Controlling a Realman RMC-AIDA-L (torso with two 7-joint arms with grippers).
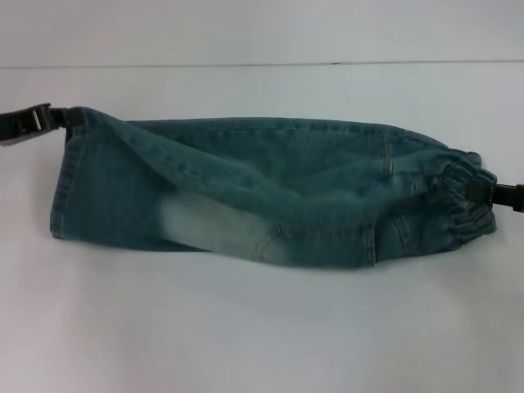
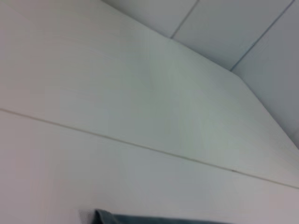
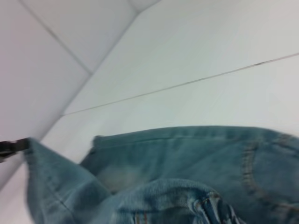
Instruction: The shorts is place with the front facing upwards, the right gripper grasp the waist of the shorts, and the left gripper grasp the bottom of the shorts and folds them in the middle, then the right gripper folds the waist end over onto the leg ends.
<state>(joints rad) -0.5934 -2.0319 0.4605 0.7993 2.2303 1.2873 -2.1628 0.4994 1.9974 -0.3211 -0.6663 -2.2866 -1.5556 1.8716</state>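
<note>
Far left, at nine o'clock: the left gripper (image 1: 59, 117), fingers pinched shut on the upper corner of the leg ends (image 1: 70, 176), that corner lifted a touch off the tabletop (image 1: 262, 327). Same black claw glimpsed far off in the right wrist view, clamped on the pulled-up hem corner.

Moving right: the shorts (image 1: 262, 192) stretched long across the middle of the tabletop, from nine to three o'clock, doubled lengthwise into one narrow band, a diagonal crease running from the lifted corner down toward the pale faded patch (image 1: 209, 225) near six o'clock. Looks like the first fold, down the middle, just about complete and being laid flat.

Further right: tan-stitched pocket, then the waist (image 1: 463, 196), puckered and bunched at three o'clock.

Far right edge: the right gripper (image 1: 491, 193), fingers closed narrow on the waist, mostly out of the head view.

Left wrist view: almost all bare tabletop, only a sliver of denim at the edge.

Next, by the look of it: both grippers letting go of the shorts, then later the waist gripped afresh, lifted and carried across from three toward nine o'clock, landing square on the leg ends. Needs enough height to clear the denim and an even lay, no dragging of the lower layer.
</note>
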